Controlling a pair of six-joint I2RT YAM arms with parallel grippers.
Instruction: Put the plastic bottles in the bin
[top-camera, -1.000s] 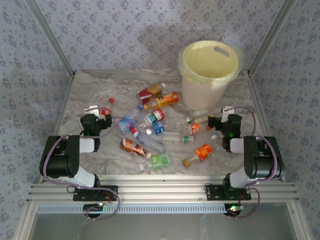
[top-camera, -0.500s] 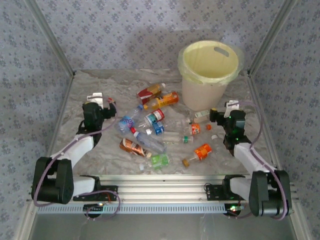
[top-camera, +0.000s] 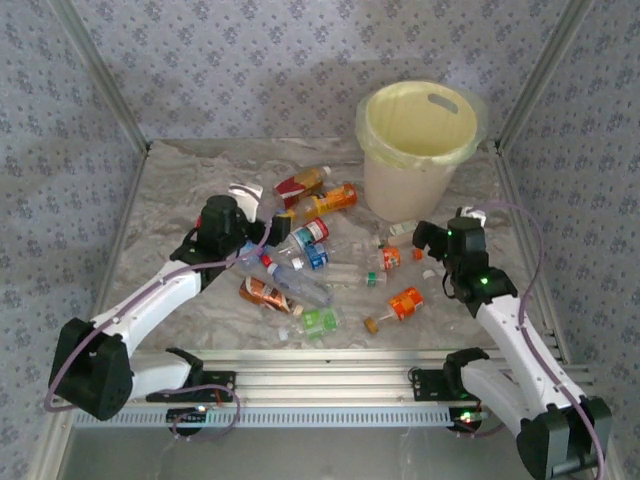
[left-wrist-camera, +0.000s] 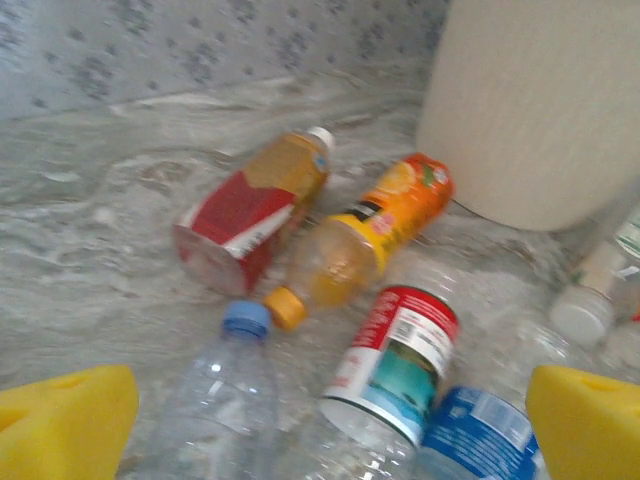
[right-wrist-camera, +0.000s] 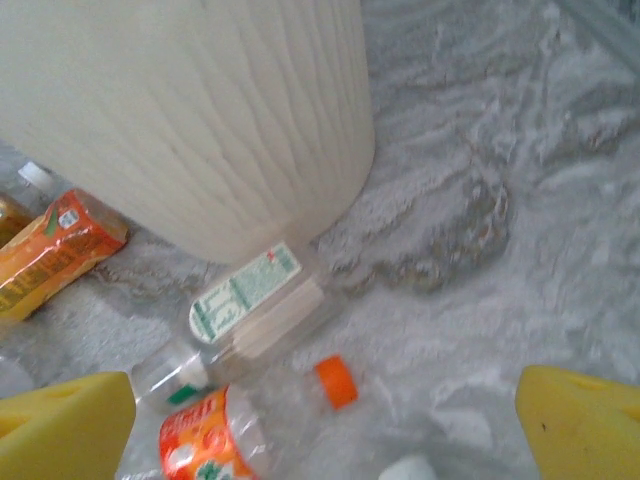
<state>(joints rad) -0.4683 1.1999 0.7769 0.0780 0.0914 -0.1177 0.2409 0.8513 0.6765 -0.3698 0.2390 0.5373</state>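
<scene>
The left gripper (top-camera: 262, 212) stood wide open and held nothing. In its wrist view the two yellow pads (left-wrist-camera: 65, 420) sat at the bottom corners, far apart and touching nothing. Just ahead of it lay a clear bottle with a blue cap (left-wrist-camera: 225, 390), a bottle with a red and teal label (left-wrist-camera: 395, 365) and a blue-labelled bottle (left-wrist-camera: 475, 435). Beyond them an amber bottle with a red label (left-wrist-camera: 255, 205) and an orange bottle (left-wrist-camera: 370, 225) lay side by side, the orange one's far end near the foot of the bin (left-wrist-camera: 540, 100).

The right gripper (top-camera: 447, 225) was likewise spread wide and empty, hovering near the front of the bin's base. Between its yellow pads (right-wrist-camera: 585, 420) lay a flattened clear bottle with a green and white label (right-wrist-camera: 250, 310) close against the bin wall. Just beside that bottle, an orange-labelled bottle (right-wrist-camera: 205, 450) with an orange cap lay at the lower edge.

The table (top-camera: 180, 180) was covered with a crumpled grey-white marbled sheet. From above, the plastic bottles (top-camera: 300, 245) lay in a loose heap across its middle, reaching from one gripper to the other. Nearest the arms were a brown-labelled bottle (top-camera: 263, 292), a green bottle (top-camera: 320, 320) and a crushed orange bottle (top-camera: 406, 302). The bin — pale yellow, upright, a handle slot near its rim — stood at the far right of the table, beyond the heap.

Walls (top-camera: 250, 60) with a pale blue-grey flower pattern closed the table in on three sides. An aluminium rail (top-camera: 320, 385) ran along the near edge, carrying both arm bases.
</scene>
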